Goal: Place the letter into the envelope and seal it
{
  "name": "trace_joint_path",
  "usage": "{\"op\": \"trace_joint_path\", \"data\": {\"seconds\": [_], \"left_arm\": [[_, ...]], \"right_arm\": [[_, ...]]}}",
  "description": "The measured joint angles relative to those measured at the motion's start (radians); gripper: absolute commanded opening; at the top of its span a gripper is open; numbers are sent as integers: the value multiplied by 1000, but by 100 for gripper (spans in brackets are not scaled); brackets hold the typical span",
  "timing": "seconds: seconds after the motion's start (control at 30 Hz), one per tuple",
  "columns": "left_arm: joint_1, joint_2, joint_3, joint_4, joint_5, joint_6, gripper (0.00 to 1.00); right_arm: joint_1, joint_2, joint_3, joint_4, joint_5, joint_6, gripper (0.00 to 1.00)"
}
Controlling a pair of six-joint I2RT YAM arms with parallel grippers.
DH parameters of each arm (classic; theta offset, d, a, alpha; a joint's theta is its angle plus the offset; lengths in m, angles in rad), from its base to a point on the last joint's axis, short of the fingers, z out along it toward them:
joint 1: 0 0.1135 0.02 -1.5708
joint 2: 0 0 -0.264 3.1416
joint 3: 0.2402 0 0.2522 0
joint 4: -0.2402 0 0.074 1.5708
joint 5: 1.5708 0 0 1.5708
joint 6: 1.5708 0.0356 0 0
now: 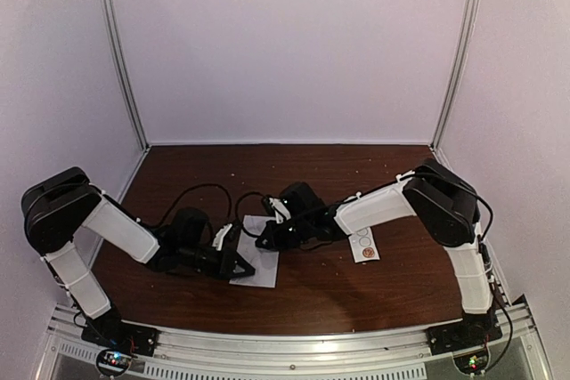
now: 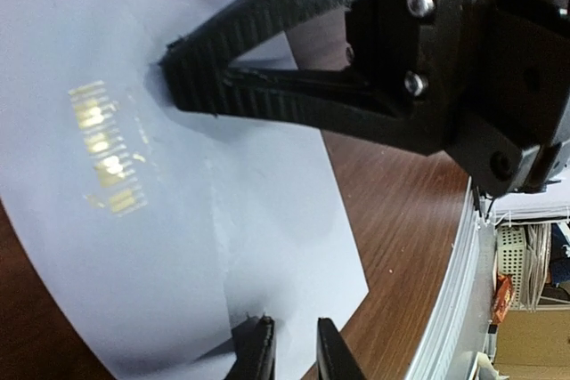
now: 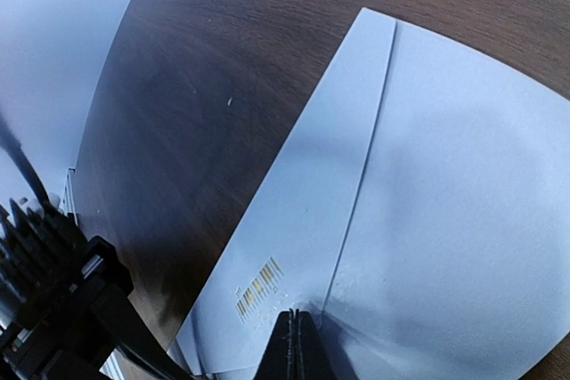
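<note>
The pale grey-white envelope (image 1: 262,270) lies flat on the brown table, between both grippers. It fills the left wrist view (image 2: 223,211) and the right wrist view (image 3: 445,175), with a gold barcode (image 3: 256,287) printed on it. A fold line runs across it in the right wrist view. My right gripper (image 1: 265,239) is shut, and its closed tips (image 3: 295,344) press down on the envelope beside the barcode. It also shows in the left wrist view (image 2: 267,60). My left gripper (image 1: 245,266) sits low over the envelope's near end, its fingers a narrow gap apart (image 2: 294,355). No separate letter shows.
A small white sticker strip (image 1: 363,245) with circles lies on the table to the right of the envelope, under the right arm. The table's metal front rail (image 2: 450,309) runs close to the envelope's near corner. White walls enclose the back and both sides.
</note>
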Motion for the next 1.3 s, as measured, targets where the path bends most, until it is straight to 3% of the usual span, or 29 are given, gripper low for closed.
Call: {"op": "trace_joint_path", "data": {"seconds": [0.2,0.33,0.5,0.7,0.9,1.03,1.3], "left_arm": [[-49,-8,-8,14,-17,-32,22],[-60,-88,12,-57,-42,-32,34],[-61,-227,179,-267,-151,35,51],[-10,-309,393,-506,-224,166,61],[197,-285,578,-724,-238,316,67],[328,-286,629,-743,-270,381,69],[390,-291,560,-738,-295,417,70]], "right_arm": [[-2,-54,-27,-38,5,-33,32],[-9,-224,-98,-108,47,-75,40],[-59,-497,-220,-168,127,-109,47],[-183,-751,-415,-306,247,-126,51],[-328,-916,-594,-416,303,-142,49],[-417,-932,-690,-425,294,-150,43],[-457,-844,-757,-394,212,-154,37]]}}
